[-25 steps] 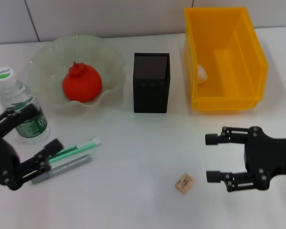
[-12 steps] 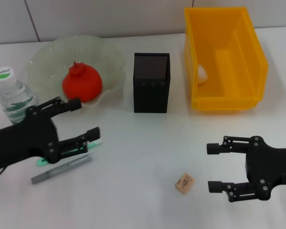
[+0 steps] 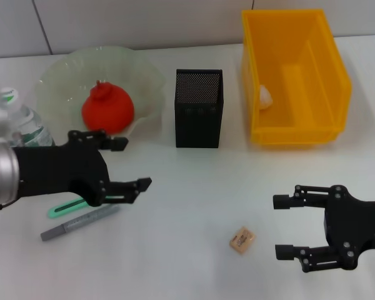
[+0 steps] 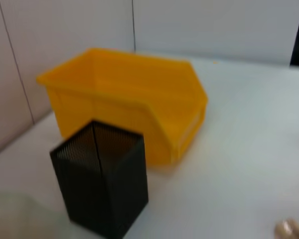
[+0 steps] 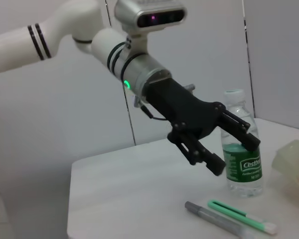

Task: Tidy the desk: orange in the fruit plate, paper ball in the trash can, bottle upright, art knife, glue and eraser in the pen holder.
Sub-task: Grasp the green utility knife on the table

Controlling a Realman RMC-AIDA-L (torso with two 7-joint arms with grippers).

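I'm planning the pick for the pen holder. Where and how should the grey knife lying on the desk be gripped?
Grip the grey knife near its middle, across the narrow width, coming straight down. It lies flat and slanted on the desk, beside the green stick, so the fingers must straddle only the knife. The open left gripper hovers just above.

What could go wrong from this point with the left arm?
The open left tool hangs above the grey knife and green utility knife, which lie close together, so a grasp might catch both. The upright bottle stands just beside that arm and could get knocked over. The right tool waits open near the eraser.
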